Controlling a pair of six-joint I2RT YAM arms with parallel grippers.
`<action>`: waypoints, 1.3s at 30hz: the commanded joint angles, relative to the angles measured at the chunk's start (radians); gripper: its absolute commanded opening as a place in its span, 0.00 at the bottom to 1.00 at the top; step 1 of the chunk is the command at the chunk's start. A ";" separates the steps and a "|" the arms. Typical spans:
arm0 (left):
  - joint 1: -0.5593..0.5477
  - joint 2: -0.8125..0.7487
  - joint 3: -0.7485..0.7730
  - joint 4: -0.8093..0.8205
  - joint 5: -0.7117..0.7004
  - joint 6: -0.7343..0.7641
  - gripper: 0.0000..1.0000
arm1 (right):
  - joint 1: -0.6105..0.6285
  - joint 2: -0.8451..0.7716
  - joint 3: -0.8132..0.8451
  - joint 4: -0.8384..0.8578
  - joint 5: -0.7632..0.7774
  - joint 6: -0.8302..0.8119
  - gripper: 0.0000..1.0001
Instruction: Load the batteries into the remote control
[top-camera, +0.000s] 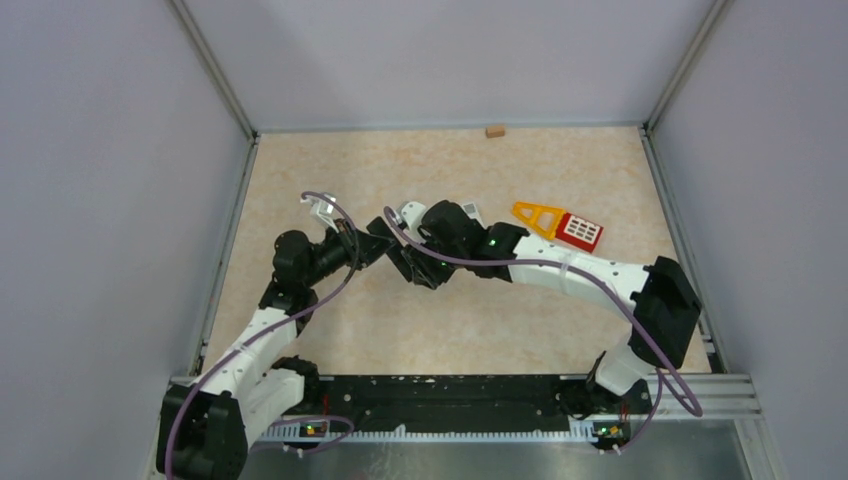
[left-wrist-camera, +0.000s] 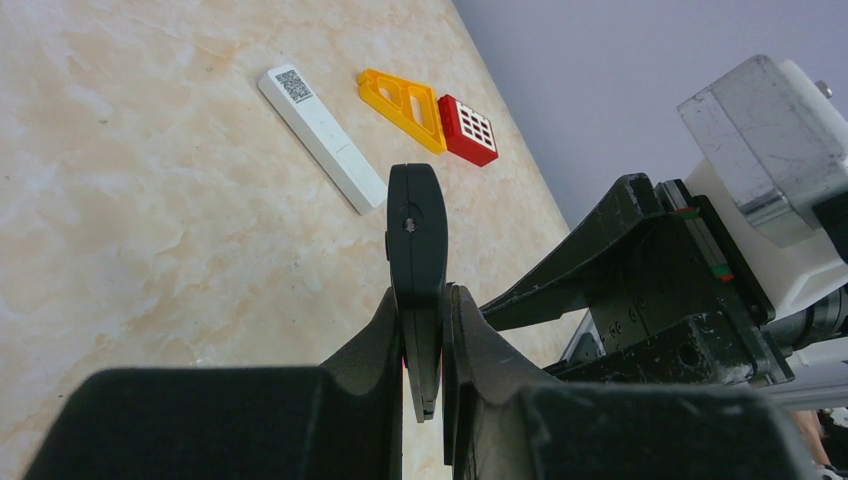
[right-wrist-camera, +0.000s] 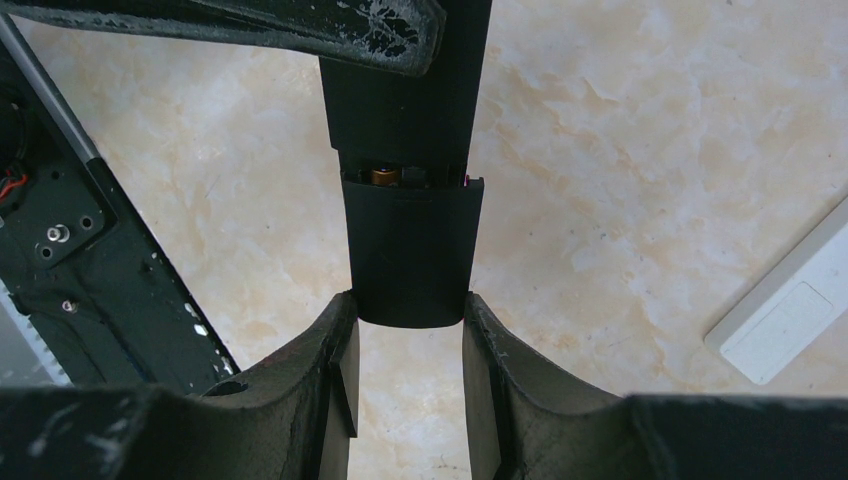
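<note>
A black remote (right-wrist-camera: 405, 100) is held above the table between both grippers. My left gripper (left-wrist-camera: 425, 300) is shut on it, and it shows edge-on there (left-wrist-camera: 416, 230). My right gripper (right-wrist-camera: 408, 305) is shut on the sides of its black back cover (right-wrist-camera: 410, 250), which sits a little apart from the body. In the gap, metallic battery ends (right-wrist-camera: 385, 176) show inside the compartment. No loose batteries are in view. In the top view the two grippers, left (top-camera: 372, 245) and right (top-camera: 405, 262), meet at the table's middle. A white remote (left-wrist-camera: 322, 135) lies flat beyond them.
The white remote also shows at the right edge of the right wrist view (right-wrist-camera: 790, 310). An orange frame piece (top-camera: 535, 216) and a red grid block (top-camera: 580, 231) lie at the right. A small wooden block (top-camera: 494, 130) sits at the back wall. Grey walls enclose the table.
</note>
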 joint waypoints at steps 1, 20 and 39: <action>-0.002 0.000 0.043 0.059 0.014 -0.010 0.00 | 0.024 0.016 0.060 0.015 -0.001 -0.019 0.25; -0.002 0.002 0.014 0.113 0.038 -0.054 0.00 | 0.028 0.069 0.128 -0.031 0.034 0.001 0.25; -0.002 0.029 0.069 -0.005 0.099 -0.247 0.00 | 0.026 0.187 0.251 -0.125 0.047 0.081 0.27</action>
